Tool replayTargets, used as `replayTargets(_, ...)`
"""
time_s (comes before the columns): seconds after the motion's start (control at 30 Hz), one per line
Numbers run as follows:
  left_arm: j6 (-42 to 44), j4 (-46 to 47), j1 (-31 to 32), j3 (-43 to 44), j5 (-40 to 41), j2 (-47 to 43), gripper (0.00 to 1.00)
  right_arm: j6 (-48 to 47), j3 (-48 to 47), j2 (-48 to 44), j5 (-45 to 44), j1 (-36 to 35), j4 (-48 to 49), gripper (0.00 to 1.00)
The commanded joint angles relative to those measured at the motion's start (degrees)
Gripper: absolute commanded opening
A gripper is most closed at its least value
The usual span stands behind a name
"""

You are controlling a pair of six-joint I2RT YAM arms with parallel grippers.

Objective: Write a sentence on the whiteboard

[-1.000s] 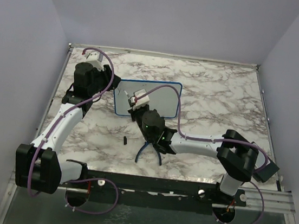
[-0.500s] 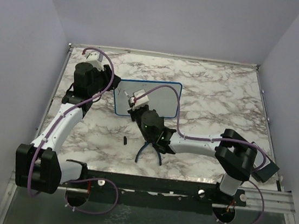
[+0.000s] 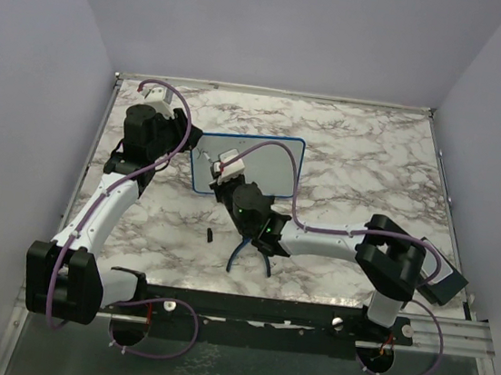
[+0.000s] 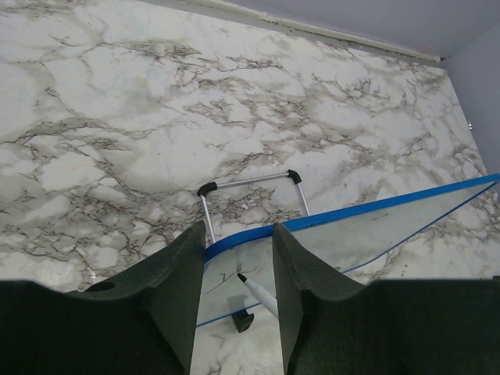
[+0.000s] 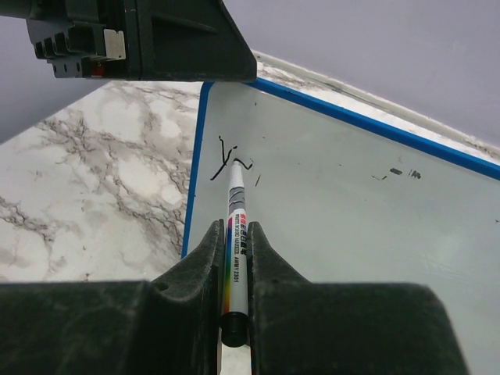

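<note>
The whiteboard (image 3: 267,164) with its blue frame stands tilted on a wire stand at mid-table. My right gripper (image 5: 234,230) is shut on a white marker (image 5: 236,205) whose black tip touches the board near its upper left corner. Of the sentence, only a "y"-like stroke (image 5: 221,162) and a short dash show beside the tip. My left gripper (image 4: 238,234) is partly closed at the board's upper left corner, holding it steady. The marker tip (image 4: 258,287) and the strokes show between its fingers. In the top view the left gripper (image 3: 189,150) and the right gripper (image 3: 222,178) meet there.
Blue-handled pliers (image 3: 250,253) lie on the marble table under the right forearm. A small black cap (image 3: 210,235) lies to their left. The board's wire stand (image 4: 250,183) sticks out behind it. Faint old marks (image 5: 400,172) sit further right on the board.
The right arm has shifted slightly left and forward, carrying the marker tip a little along the board. The left arm and the board have not moved.
</note>
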State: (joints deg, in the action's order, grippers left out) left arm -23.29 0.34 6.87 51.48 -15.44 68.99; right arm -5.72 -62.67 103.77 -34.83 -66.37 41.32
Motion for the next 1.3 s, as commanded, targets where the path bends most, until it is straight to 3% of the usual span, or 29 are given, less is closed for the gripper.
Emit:
replayTargets(0.0,0.22,-0.73,0.23,-0.86,-2.14,-0.79,0.4,-0.19,-1.72,1.96,0.34,0.27,-1.02,0.01)
replayTargets(1.27,0.26,-0.77,0.16,-0.94,-2.05,-1.14,0.4,-0.14,2.46,-1.0,-3.62,0.27,-1.56,0.0)
